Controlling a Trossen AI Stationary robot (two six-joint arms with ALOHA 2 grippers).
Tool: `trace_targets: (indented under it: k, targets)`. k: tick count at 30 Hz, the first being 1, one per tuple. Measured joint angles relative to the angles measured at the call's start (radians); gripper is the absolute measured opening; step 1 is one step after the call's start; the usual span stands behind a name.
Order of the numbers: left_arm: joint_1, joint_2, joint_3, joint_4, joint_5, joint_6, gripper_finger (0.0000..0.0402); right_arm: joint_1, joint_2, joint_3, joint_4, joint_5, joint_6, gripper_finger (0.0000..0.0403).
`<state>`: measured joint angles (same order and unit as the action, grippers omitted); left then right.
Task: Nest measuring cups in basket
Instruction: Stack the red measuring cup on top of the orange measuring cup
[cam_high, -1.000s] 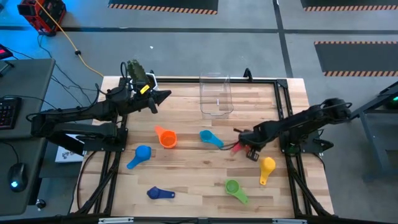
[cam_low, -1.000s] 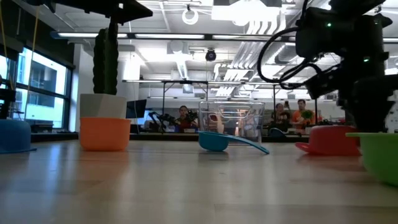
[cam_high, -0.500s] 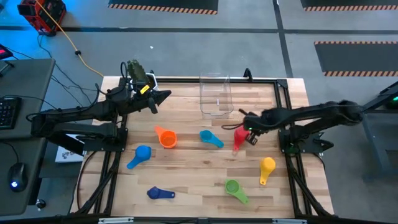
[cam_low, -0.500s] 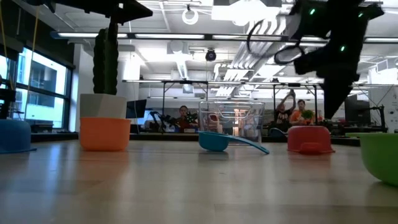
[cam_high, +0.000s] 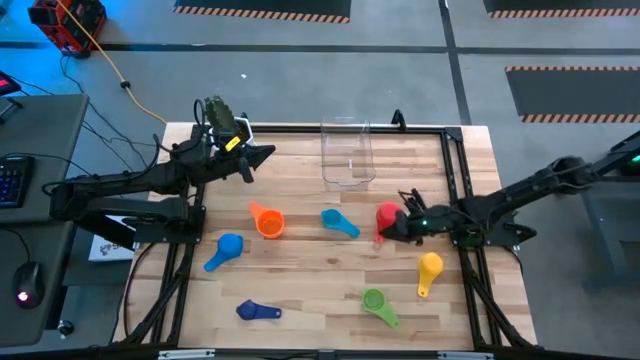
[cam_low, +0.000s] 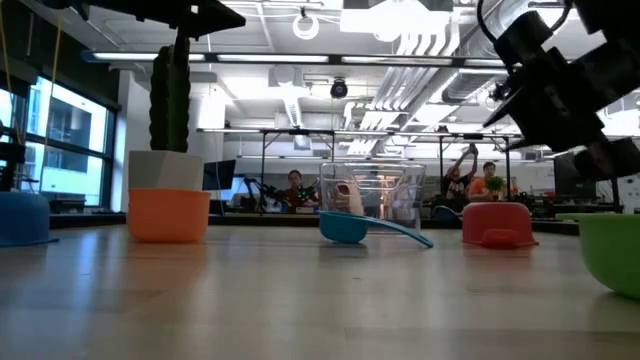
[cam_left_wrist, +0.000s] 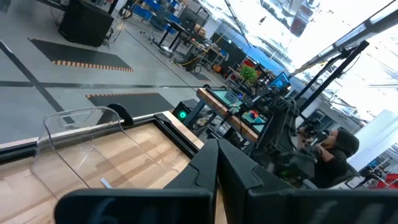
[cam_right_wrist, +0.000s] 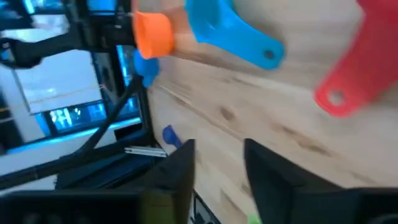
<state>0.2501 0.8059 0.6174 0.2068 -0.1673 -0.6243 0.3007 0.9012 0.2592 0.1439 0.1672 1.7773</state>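
While my right jaws (cam_high: 385, 233) hang low at centre-right of the high view, just beside the red cup (cam_high: 387, 215), they stand apart w/ nothing between them; the wrist view shows bare table (cam_high: 310, 280) in the gap and the red handle off to one side. My left jaws (cam_high: 268, 153) wait in the upper left of the table, pressed together, empty. Basket (cam_high: 347, 152) sits at top centre, clear-walled, nothing in it that I can see, so no cup is nested yet. Risks, as I judge them: red cup sits so close to my fingertips that a sloppy approach could knock it or skate it across the wood instead of gripping; its handle is short and flat, so a shallow pinch may slip or let it swing. Basket is light and see-through, so a bump on the rim could shove it. Red cup's long axis runs roughly top-to-bottom in the high view, bowl toward the basket, handle pointing to the lower edge, approx toward me. Others lie well apart: orange cup (cam_high: 267, 220) and light blue cup (cam_high: 338, 222) mid-frame, blue cup (cam_high: 226, 249) left, dark blue cup (cam_high: 258, 311) lower left, green cup (cam_high: 377, 303) and yellow cup (cam_high: 429, 270) lower right.
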Motion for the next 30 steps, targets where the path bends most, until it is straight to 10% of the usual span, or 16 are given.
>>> trace_targets:
  k: [9,30]
  targets:
    - [0.0,0.0,0.0,0.0,0.0,0.0,0.0001,0.12,0.218,0.025,-0.004,0.046,0.384,0.0247]
    - [0.0,0.0,0.0,0.0,0.0,0.0,0.0,0.017,0.504,0.14,-0.052,0.101,0.492,0.0228]
